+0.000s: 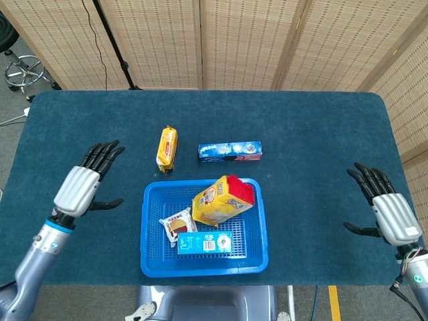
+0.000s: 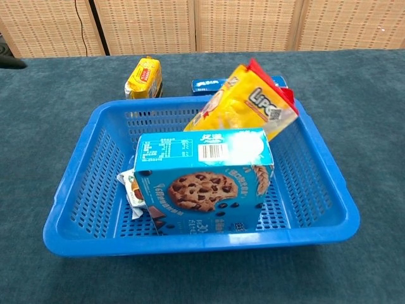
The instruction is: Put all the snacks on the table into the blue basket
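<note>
Leaning in the blue basket (image 1: 259, 221), right of the empty, spread left hand (image 1: 79, 187), the yellow snack bag (image 1: 223, 200) tilts red end up-right. Only the head view shows the spread right hand (image 1: 386, 207).

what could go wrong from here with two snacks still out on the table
The yellow bag leans on the basket's far wall and may topple if a hand bumps the basket. The yellow pack and blue box lie close behind that wall, so reaching for either risks knocking it. The cookie box stands upright, leaving little room, so added snacks might sit high.
</note>
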Available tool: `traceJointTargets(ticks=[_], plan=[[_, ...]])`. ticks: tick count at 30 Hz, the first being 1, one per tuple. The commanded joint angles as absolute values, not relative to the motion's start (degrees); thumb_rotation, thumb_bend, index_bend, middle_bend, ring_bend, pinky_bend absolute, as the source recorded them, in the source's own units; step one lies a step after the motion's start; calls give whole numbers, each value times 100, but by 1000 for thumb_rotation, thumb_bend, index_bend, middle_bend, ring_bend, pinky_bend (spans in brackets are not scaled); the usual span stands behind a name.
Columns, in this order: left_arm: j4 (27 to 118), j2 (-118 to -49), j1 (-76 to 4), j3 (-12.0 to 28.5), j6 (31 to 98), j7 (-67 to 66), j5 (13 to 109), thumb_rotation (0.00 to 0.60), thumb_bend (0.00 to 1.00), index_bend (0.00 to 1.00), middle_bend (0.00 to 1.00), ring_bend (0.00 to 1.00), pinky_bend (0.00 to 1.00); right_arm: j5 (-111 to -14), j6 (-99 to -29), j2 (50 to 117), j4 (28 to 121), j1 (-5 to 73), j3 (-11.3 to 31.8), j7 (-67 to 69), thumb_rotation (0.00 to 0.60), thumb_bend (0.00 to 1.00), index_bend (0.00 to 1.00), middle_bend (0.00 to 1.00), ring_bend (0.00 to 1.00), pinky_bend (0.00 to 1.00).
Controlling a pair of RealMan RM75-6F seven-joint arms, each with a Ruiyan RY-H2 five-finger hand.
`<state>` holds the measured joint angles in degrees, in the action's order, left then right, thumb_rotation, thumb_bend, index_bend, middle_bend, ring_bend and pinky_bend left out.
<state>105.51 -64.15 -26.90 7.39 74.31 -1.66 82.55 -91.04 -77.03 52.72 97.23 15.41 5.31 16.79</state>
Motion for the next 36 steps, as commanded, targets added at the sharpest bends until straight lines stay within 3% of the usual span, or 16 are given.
traceJointTargets(ticks=[1,14,28,36], plan=[[10592,-6177,-2354,594,7715,-345,8122,600,0,0,0,0,0,-8940,-7208,5399,9516,2014,802,1703,600,0,0,0,0,0],[10516,-6071,-1384,414,8655,-555,7753,600,0,0,0,0,0,-8239,-5302,6260,8710,3806,1530,1904,600,0,0,0,0,0],[10555,-6251,-1036,522,9043,-995,7540,600,0,0,0,0,0,-7647,-4081,7235,7708,4915,1702,1831,600,0,0,0,0,0],[10507,-6269,-991,571,8961,-983,7523,600,0,0,0,0,0,-7307,-3505,8554,6115,5696,1760,1751,600,0,0,0,0,0]])
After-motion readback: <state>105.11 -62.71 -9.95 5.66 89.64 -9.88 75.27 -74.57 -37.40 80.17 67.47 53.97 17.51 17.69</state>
